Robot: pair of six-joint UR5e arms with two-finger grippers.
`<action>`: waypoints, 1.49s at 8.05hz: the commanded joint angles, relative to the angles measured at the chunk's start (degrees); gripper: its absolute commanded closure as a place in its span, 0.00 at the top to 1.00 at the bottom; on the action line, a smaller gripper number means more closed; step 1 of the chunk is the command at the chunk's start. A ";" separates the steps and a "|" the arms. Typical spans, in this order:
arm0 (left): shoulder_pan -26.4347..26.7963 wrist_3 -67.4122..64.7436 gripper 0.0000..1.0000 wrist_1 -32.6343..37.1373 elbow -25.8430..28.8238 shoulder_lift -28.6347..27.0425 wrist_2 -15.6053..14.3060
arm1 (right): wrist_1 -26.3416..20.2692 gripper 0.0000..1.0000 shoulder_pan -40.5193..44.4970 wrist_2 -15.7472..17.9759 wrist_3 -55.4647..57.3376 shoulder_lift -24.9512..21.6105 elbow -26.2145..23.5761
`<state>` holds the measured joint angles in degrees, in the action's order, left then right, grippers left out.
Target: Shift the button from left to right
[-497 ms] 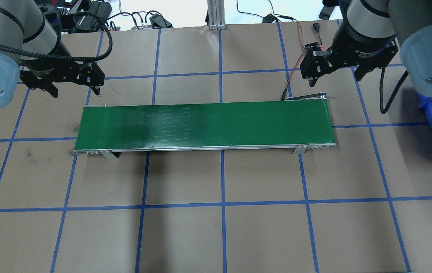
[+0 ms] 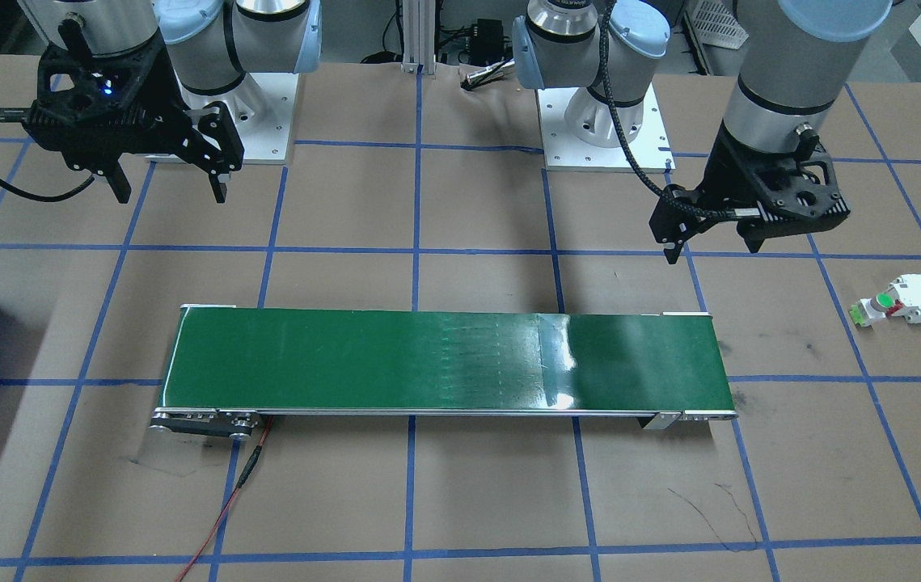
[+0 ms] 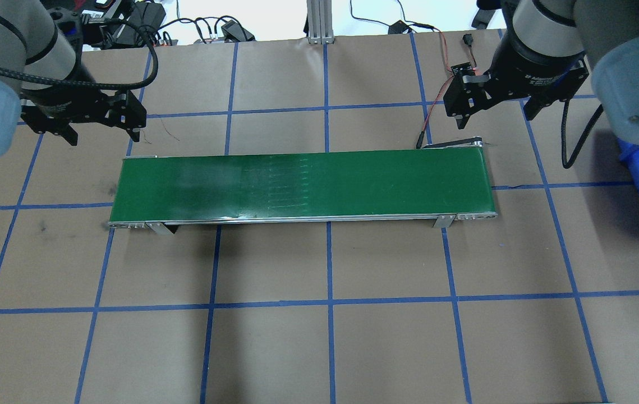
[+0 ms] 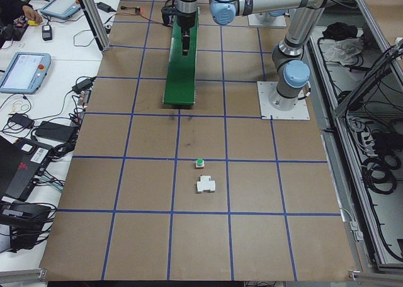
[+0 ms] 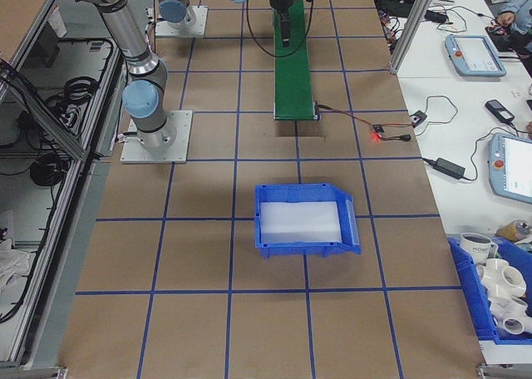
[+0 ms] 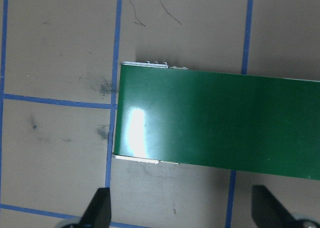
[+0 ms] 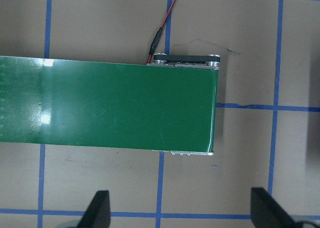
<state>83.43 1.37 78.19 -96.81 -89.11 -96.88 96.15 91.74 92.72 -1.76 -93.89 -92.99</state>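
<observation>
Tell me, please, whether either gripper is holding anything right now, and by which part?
Nothing is held: the left gripper and right gripper are open and empty; the button lies on the table.

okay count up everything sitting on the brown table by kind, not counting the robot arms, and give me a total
Green-capped button: 1
White block with red parts: 1
Green conveyor belt: 1
Blue bin: 1
Total: 4
</observation>
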 commanded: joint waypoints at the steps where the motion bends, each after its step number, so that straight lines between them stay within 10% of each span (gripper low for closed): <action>1: -10.25 9.20 1.00 -0.14 -0.13 -0.62 0.29 | 0.00 1.00 0.02 0.00 0.00 0.02 0.00; 7: -39.45 37.09 1.00 -6.03 0.48 -13.33 0.29 | 0.00 1.00 -0.07 0.00 0.00 0.02 -0.09; 12: -41.06 39.24 1.00 -11.74 0.31 -24.52 0.64 | -0.09 1.00 0.02 0.00 0.09 0.02 -0.18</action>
<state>42.51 40.45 68.04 -96.47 -110.68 -96.18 96.15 91.75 92.72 -1.68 -93.87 -93.15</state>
